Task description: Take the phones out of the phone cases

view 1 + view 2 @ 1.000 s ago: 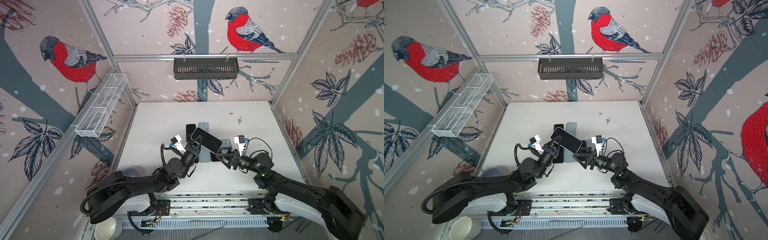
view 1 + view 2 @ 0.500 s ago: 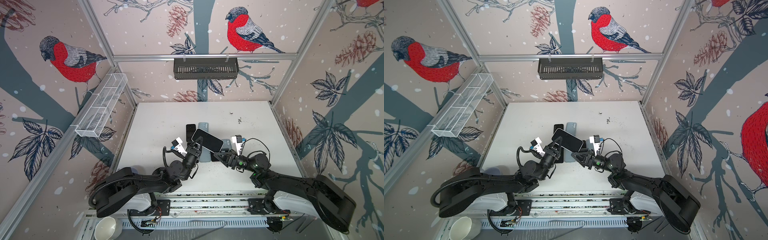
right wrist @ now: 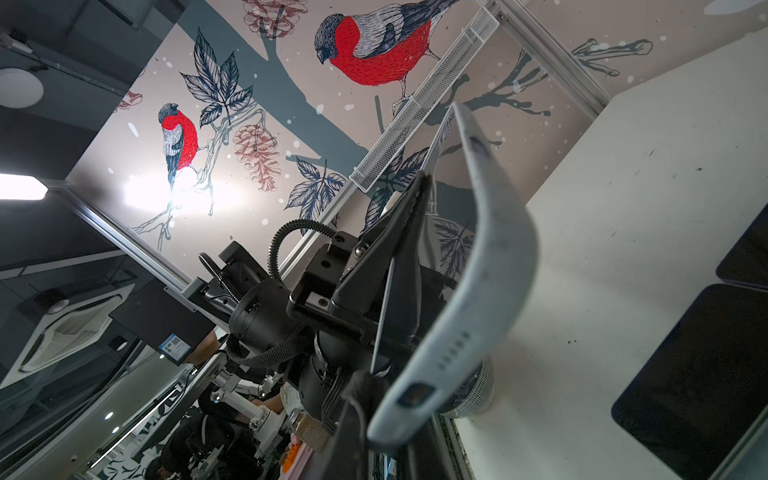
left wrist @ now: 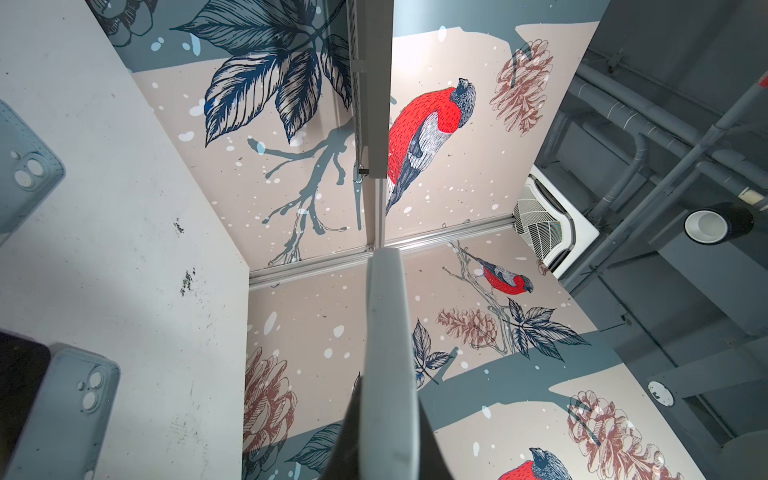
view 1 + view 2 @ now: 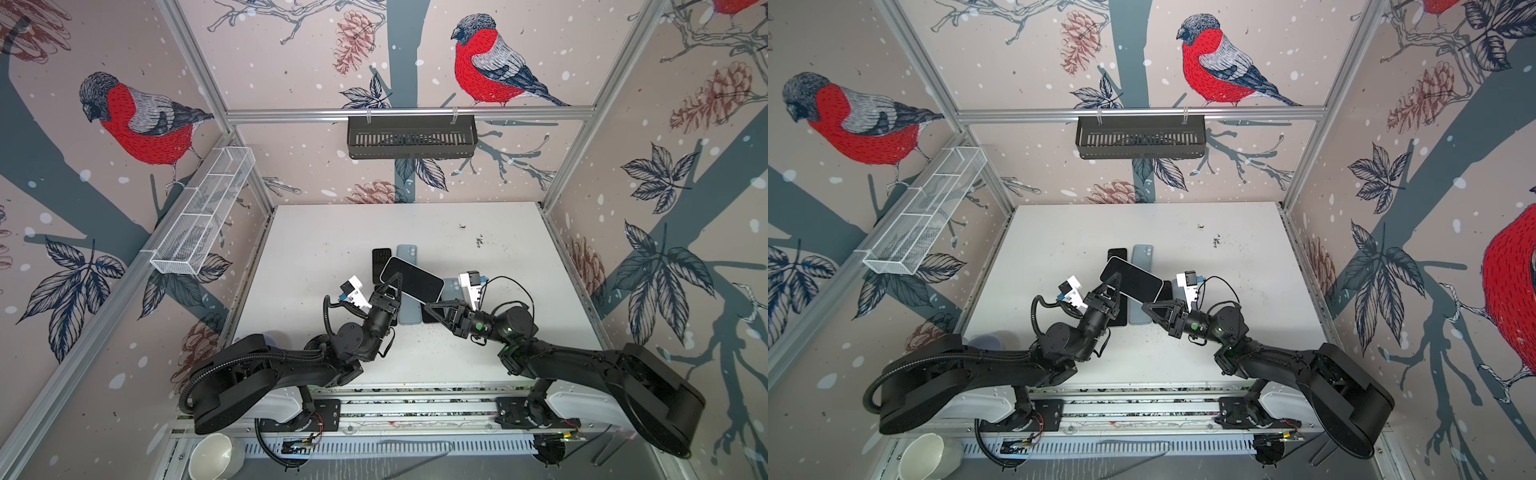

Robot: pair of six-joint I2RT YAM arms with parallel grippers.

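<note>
A phone point(image 5: 411, 280) with a black screen sits in a pale grey-blue phone case and hangs tilted above the table in both top views point(image 5: 1131, 284). My left gripper point(image 5: 397, 279) is shut on its left edge, and the case's edge point(image 4: 386, 332) runs out from between the jaws. My right gripper point(image 5: 428, 306) is shut on the case's near right corner. In the right wrist view the case point(image 3: 478, 249) curves away from my right gripper point(image 3: 370, 415) toward the left gripper point(image 3: 422, 187). Whether the case has come off the phone I cannot tell.
On the white table point(image 5: 332, 232) under the held phone lie a black phone point(image 5: 381, 259), a grey-blue case point(image 5: 407, 253), another case point(image 5: 451, 286) and a dark phone point(image 3: 698, 374). A black basket point(image 5: 411, 135) hangs on the back wall, a white mesh tray point(image 5: 203, 216) on the left wall.
My right gripper has gone from open to shut on the held phone's corner. The left gripper has kept its grip, with the phone shifted slightly.
</note>
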